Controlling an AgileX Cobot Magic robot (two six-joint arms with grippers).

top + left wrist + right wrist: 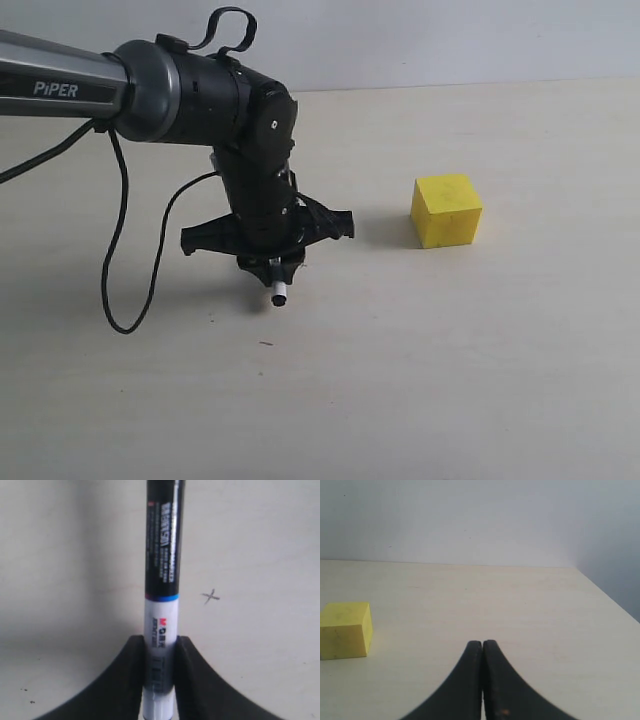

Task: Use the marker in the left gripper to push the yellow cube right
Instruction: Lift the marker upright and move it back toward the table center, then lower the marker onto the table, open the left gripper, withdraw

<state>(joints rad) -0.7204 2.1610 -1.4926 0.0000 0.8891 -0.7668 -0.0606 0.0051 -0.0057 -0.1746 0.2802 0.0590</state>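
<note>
A: Starting left. We have the grey PIPER arm [60, 85] coming in from the left edge, with the left gripper [270, 262] aimed down at the table [450, 400]. State?

B: Clamped on the marker [161, 605]. The left wrist view shows both black fingers [131, 680] tight against the white barrel, so we tag it as gripping.

A: Long axis?

B: The exterior view shows only the white end, poking out on the near side below the wrist. In the wrist view the black half runs out past the fingers over the table. We read it as lying roughly near-to-far, broadside to the push. We can't tell its tilt or whether it touches the table.

A: Moving right: bare table, then the yellow cube [446, 211].

B: It sits flat, well apart from the marker, to its right and a little farther back. Nothing lies between them.

A: So the push isn't started?

B: That's our call, since there's no contact yet. The sweep goes right. The wrist hides the marker's far end, so we can't tell if it lines up with the cube's left face. If only the tip catches it, we'd guess the cube spins.

A: Right gripper [482, 680]?

B: Its fingers are pressed together and hold nothing. It's outside the exterior view, so we can't rank which arm is nearer.
</note>
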